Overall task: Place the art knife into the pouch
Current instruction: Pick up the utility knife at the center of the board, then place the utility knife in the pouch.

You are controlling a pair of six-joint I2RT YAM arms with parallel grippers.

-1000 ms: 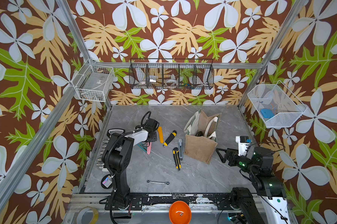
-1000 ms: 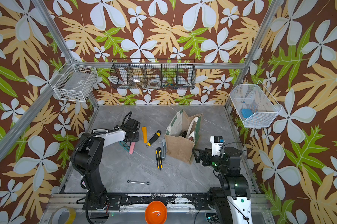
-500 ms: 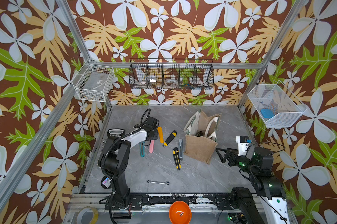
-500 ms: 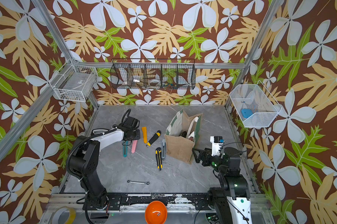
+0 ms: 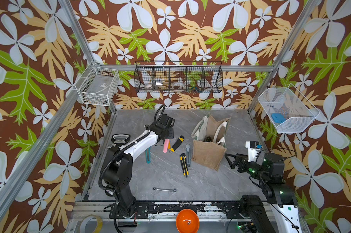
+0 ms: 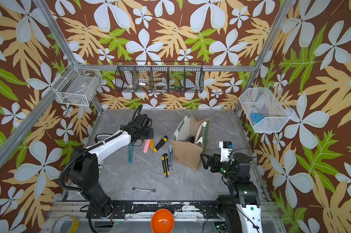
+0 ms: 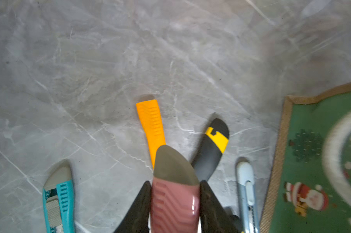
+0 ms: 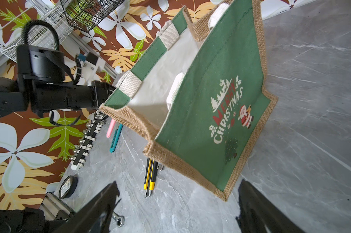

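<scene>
Both top views: high above desk point(image 5: 211, 181) front edge, angled down toward back wall point(image 5: 180, 44), whole workspace in frame, nearly same framing with slight sideways offset. Left wrist view: close above desk, looking down past fingers point(image 7: 138, 205). Right wrist view: low, rolled sideways, near pouch point(image 8: 211, 121) — pouch shared by all four.

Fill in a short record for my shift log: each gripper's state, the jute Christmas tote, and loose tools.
pouch: tan jute tote bag, green Christmas panel, upright, mouth open
left gripper: shut on pink plastic art knife
right gripper: open, empty, near pouch
on grey marble table: teal knife, orange knife, silver wrench
</scene>
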